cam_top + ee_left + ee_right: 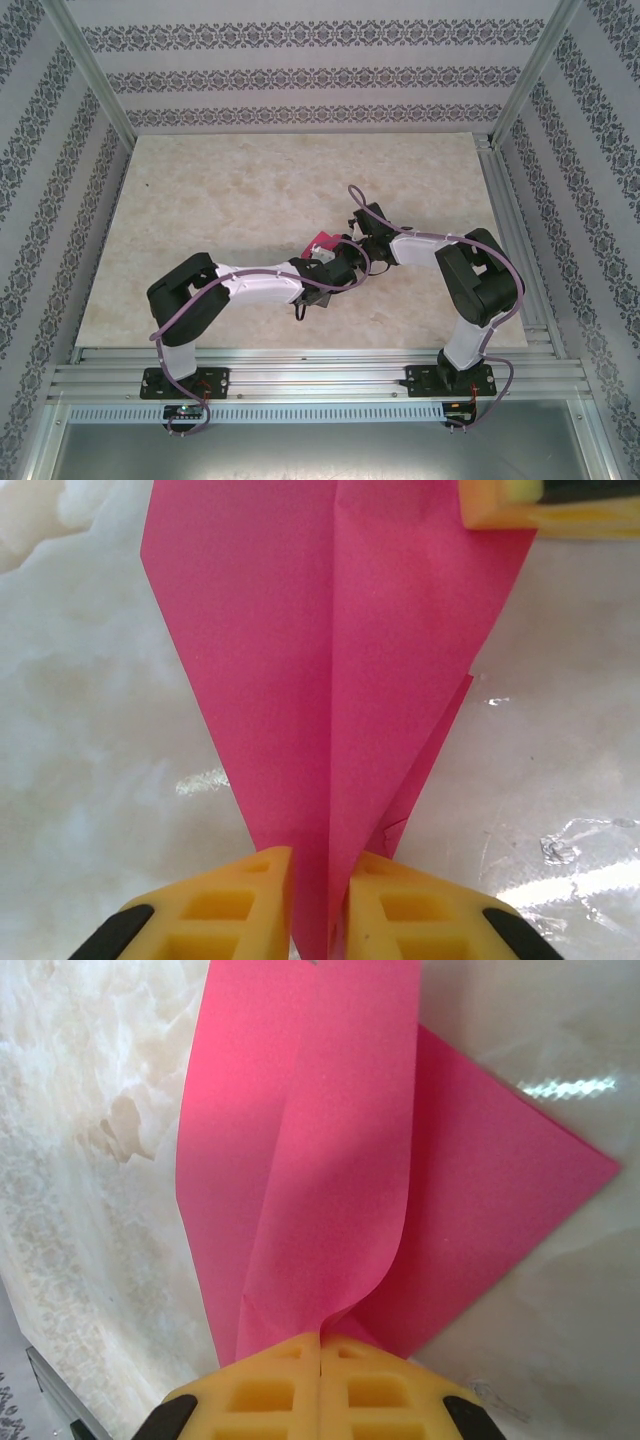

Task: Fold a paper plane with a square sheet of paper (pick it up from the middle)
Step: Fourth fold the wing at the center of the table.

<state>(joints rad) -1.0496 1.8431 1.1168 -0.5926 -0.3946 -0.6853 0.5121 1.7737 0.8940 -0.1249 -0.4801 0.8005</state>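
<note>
The square sheet of paper (322, 243) is magenta and folded into a pointed, dart-like shape with a centre crease, held at mid-table between both arms. In the left wrist view the paper (330, 660) narrows to a tip that runs between the yellow fingers of my left gripper (320, 900), which is part open around it. A yellow fingertip (510, 505) of the other gripper touches the paper's far corner. My right gripper (320, 1345) is shut tight on a curled fold of the paper (330, 1140), and a triangular flap (500, 1190) spreads to the right.
The tabletop (200, 200) is pale marble-patterned. Patterned walls and aluminium posts enclose it, with rails (320, 375) along the near edge. A shiny clear patch (570, 850) lies on the surface to the right of the left gripper.
</note>
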